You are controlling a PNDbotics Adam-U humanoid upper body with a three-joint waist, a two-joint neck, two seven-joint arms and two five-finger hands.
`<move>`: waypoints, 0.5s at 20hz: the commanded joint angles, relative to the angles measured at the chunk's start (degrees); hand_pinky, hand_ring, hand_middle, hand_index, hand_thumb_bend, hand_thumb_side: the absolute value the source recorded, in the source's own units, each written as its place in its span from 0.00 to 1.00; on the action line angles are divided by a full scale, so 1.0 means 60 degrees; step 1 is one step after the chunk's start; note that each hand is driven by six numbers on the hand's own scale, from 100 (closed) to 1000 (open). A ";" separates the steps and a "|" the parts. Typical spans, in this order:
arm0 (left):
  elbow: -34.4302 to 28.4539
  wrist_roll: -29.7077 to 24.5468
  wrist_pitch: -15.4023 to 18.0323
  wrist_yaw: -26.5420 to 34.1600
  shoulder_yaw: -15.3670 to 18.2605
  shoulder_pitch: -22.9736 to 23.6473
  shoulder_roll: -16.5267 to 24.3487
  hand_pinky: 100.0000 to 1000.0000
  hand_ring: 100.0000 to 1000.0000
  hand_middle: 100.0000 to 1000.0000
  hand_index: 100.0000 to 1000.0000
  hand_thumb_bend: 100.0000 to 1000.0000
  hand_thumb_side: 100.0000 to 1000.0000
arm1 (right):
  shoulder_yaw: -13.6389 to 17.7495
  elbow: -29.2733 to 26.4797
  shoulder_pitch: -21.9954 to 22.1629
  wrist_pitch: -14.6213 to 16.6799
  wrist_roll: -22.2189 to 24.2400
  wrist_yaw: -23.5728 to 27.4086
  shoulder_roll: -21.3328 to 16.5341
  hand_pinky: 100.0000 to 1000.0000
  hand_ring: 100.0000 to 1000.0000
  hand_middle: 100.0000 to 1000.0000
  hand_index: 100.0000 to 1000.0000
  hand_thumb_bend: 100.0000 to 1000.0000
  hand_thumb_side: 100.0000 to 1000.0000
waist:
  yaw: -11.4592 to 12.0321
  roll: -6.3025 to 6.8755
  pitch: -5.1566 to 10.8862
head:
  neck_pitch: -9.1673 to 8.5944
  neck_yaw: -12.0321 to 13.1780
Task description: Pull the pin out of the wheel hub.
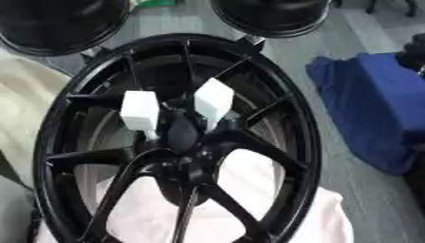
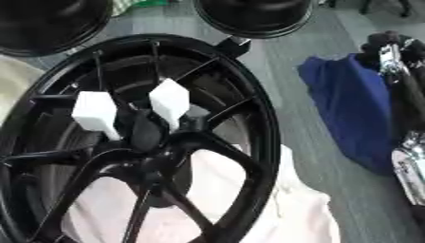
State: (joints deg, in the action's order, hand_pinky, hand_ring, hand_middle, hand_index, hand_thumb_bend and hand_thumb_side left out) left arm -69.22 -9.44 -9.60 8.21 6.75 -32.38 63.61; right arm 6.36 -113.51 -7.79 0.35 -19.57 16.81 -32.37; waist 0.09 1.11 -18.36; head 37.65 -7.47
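One black wheel [image 1: 179, 142] fills most of the view, standing tilted with its spokes fanning out from the hub [image 1: 184, 137] near the middle. Two white blocks sit at that hub, side by side and just apart: the left block [image 1: 139, 111] leans a little, its upper end tipped to the left, and the right block [image 1: 213, 99] leans a little, its upper end tipped to the right. Each block narrows below into a thin stem that runs down to the hub, and the stems appear to be seated in it; whether these blocks are the heads of the pins cannot be told for certain. Behind the lower spokes lies one pale pink cloth [image 1: 249, 209], showing through the gaps and spreading out past the rim at the lower right. Two more dark round shapes show at the top edge, one at the upper left [image 1: 62, 23] and one at the upper middle [image 1: 270, 16], both cut off by the frame. Right of the wheel, on the grey floor [image 1: 332, 28], lies one blue cloth [image 2: 348, 109]. At the far right edge of the right eye view the right hand [image 2: 397, 52] shows as a dark shape above the blue cloth, well apart from the wheel and touching nothing of it; whether its fingers are released or clenched cannot be told. The left hand shows in neither view.
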 commanded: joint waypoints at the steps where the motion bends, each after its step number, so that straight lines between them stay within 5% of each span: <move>1: 0.0080 0.0081 0.0029 0.0001 0.0250 0.0068 0.0373 0.77 0.43 0.39 0.57 0.00 0.18 | 0.0127 -0.0180 -0.0073 0.0009 -0.0066 -0.0045 -0.0210 0.74 0.62 0.55 0.63 0.00 0.54 | 0.0007 -0.0004 0.0162 | -0.0135 -0.0010; 3: 0.0128 0.0069 0.0019 -0.0037 0.0250 0.0156 0.0346 0.77 0.43 0.40 0.58 0.00 0.20 | 0.0129 -0.0180 -0.0078 0.0005 -0.0084 -0.0044 -0.0200 0.74 0.62 0.55 0.63 0.00 0.54 | 0.0009 -0.0015 0.0142 | -0.0144 -0.0006; 4: 0.0131 0.0044 0.0030 -0.0045 0.0247 0.0185 0.0336 0.80 0.48 0.46 0.65 0.05 0.34 | 0.0125 -0.0180 -0.0083 0.0005 -0.0086 -0.0045 -0.0201 0.74 0.62 0.55 0.63 0.00 0.54 | 0.0011 -0.0019 0.0135 | -0.0147 -0.0002; 5: 0.0088 -0.0037 0.0113 -0.0075 0.0227 0.0215 0.0336 0.88 0.60 0.59 0.80 0.33 0.56 | 0.0122 -0.0180 -0.0090 0.0006 -0.0086 -0.0045 -0.0202 0.74 0.62 0.55 0.63 0.00 0.54 | 0.0015 -0.0023 0.0130 | -0.0150 0.0001; 7: -0.0031 -0.0298 0.0446 -0.0289 0.0197 0.0271 0.0352 0.98 0.76 0.74 0.89 0.60 0.71 | 0.0113 -0.0180 -0.0100 0.0005 -0.0085 -0.0041 -0.0206 0.74 0.62 0.55 0.63 0.00 0.54 | 0.0022 -0.0032 0.0123 | -0.0153 0.0007; 8: -0.0048 -0.0445 0.0605 -0.0408 0.0197 0.0292 0.0354 1.00 0.80 0.78 0.91 0.87 0.88 | 0.0107 -0.0180 -0.0108 0.0006 -0.0080 -0.0040 -0.0212 0.74 0.62 0.55 0.63 0.00 0.54 | 0.0026 -0.0033 0.0122 | -0.0152 0.0013; 10: -0.0021 -0.0669 0.0782 -0.0658 0.0213 0.0329 0.0369 1.00 0.82 0.79 0.92 0.96 0.95 | 0.0100 -0.0180 -0.0120 0.0006 -0.0076 -0.0037 -0.0223 0.73 0.62 0.55 0.63 0.00 0.54 | 0.0040 -0.0035 0.0125 | -0.0147 0.0011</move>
State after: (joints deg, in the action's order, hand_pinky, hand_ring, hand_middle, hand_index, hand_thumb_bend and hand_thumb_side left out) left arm -68.62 -12.75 -5.77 5.16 6.77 -30.13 63.52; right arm 6.37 -113.51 -8.05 0.27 -19.93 16.81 -32.37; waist 0.20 0.89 -18.50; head 37.56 -7.44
